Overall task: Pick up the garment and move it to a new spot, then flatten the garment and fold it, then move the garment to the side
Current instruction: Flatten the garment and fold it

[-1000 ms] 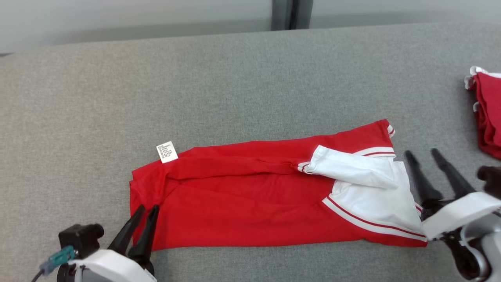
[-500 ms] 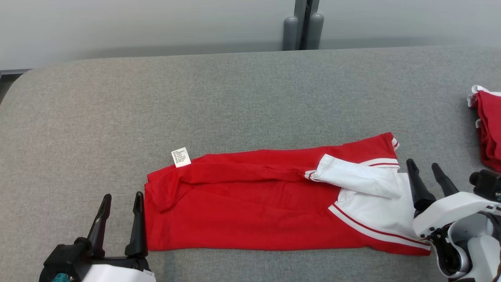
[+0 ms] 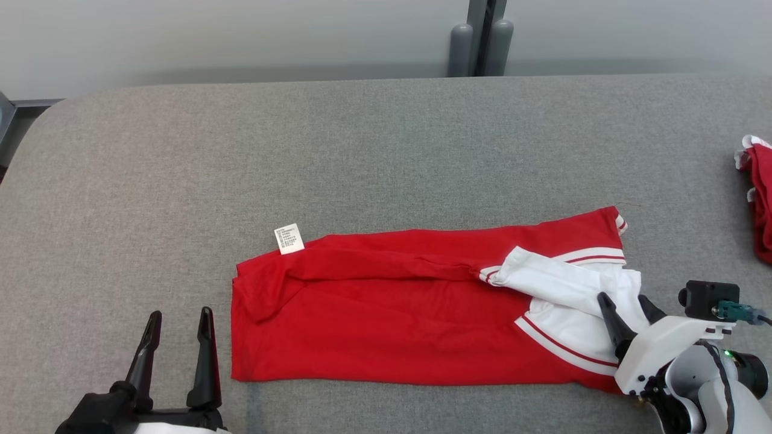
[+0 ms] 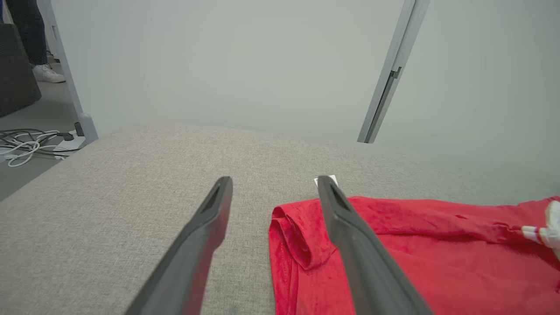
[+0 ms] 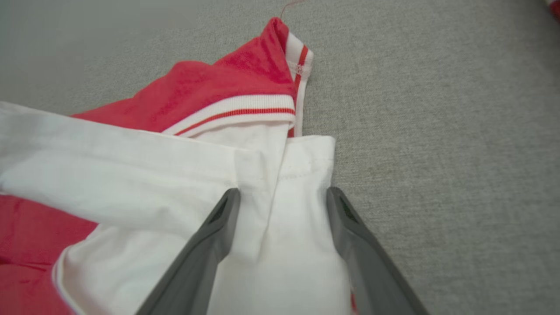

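A wide grey fabric-covered table stood before a pale wall, with a grey post rising behind its far edge. At the table's far right edge lay a second red cloth with white trim, well apart from the work. Off the table's left end, white and dark cables lay tangled on the floor, and a person's white shoe showed farther back. Nothing lay between either gripper and the garment.

A small white label stuck out from the garment's far left corner; its print was too small to read.

The garment, red with a white sleeve and striped trim at its right end, lay folded into a long band across the middle of the table. The left gripper stood just beside its left edge, over bare table, fingers spread wide and holding nothing. The right gripper was over the white part at the right end, fingers also wide apart, one on each side of a white fold and gripping nothing; whether the tips touched the cloth could not be told.
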Controlling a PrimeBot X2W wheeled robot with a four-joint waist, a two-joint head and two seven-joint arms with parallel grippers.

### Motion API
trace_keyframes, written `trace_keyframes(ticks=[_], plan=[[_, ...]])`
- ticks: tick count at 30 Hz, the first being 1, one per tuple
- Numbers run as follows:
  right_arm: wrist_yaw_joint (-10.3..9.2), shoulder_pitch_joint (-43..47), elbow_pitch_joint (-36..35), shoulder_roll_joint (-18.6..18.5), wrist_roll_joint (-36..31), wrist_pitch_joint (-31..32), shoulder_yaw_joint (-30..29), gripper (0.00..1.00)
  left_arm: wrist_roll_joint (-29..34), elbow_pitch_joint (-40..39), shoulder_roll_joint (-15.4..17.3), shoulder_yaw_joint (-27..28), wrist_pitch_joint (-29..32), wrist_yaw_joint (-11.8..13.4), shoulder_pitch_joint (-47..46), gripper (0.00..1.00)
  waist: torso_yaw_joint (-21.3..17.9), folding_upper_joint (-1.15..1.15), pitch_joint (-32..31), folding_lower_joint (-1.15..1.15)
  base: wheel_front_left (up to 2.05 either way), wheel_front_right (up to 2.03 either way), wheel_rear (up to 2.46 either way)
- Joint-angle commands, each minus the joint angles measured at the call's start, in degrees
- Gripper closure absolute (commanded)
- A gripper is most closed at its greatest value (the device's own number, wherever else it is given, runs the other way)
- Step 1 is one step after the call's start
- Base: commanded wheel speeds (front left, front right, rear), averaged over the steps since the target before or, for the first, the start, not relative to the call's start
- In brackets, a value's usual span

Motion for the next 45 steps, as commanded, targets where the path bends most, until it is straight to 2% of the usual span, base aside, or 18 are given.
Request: trace_keyframes(ticks=[1,10,20,21,22,23,24,25,30,35,45], plan=[[0.01,0.2,0.2,-0.6,-0.5,0.7,-0.1,0.0,0.6,0.1,0.0,0.8,-0.2,-0.6,0.1,0.0,0.0,0.0,-0.1,0.0,0.0,0.0,0.0],[0.01,-3.7,4.6,-2.2,-2.3,4.6,0.2,0.0,1.9,1.3,-0.6,1.6,-0.2,-2.3,-1.4,0.0,0.7,0.0,-0.3,0.0,0.0,0.0,0.0],[0.06,-7.8,10.0,-1.1,3.2,7.9,4.3,0.0,0.8,1.2,-0.6,0.4,-0.2,-1.5,-1.8,0.0,1.9,0.0,0.2,0.0,0.0,0.0,0.0],[0.08,-8.1,10.3,-0.9,4.2,8.2,4.9,0.18,0.8,1.2,-0.6,0.4,-0.2,-1.5,-1.9,0.0,2.0,0.0,0.3,0.0,0.0,0.0,0.0],[0.08,-8.5,10.6,-0.7,5.5,8.4,5.4,0.6,0.8,1.2,-0.6,0.3,-0.2,-1.5,-1.9,0.0,2.1,0.0,0.3,0.0,0.0,0.0,0.0],[0.08,-8.5,10.6,-0.7,5.5,8.4,5.4,0.6,0.8,1.2,-0.6,0.3,-0.2,-1.5,-1.9,0.0,2.1,0.0,0.3,0.0,0.0,0.0,0.0],[0.08,-8.9,10.8,-0.6,6.7,8.3,6.1,0.95,0.8,1.2,-0.6,0.3,-0.2,-1.6,-2.0,0.0,2.1,0.0,0.4,0.0,0.0,0.0,0.0],[0.08,-9.2,10.8,-0.7,7.8,8.2,6.7,1.0,0.9,1.3,-0.6,0.3,-0.2,-1.6,-2.1,0.0,2.2,0.0,0.4,0.0,0.0,0.0,0.0],[0.05,-10.9,9.7,-3.7,14.0,6.6,8.5,1.0,0.9,1.2,-0.6,0.3,-0.2,-1.4,-2.5,0.0,2.5,0.0,0.2,0.0,0.0,0.0,0.0],[0.01,-11.8,8.0,-9.1,18.8,5.1,9.0,1.0,0.5,1.1,-0.6,0.5,-0.2,-1.3,-2.4,0.0,2.5,0.0,-0.2,0.0,0.0,0.0,0.0],[0.02,-12.3,5.9,-19.3,23.8,3.5,4.5,1.0,-0.2,0.9,-0.6,0.5,-0.2,-0.9,-2.3,0.0,2.5,0.0,-0.1,0.0,0.0,0.0,0.0]])
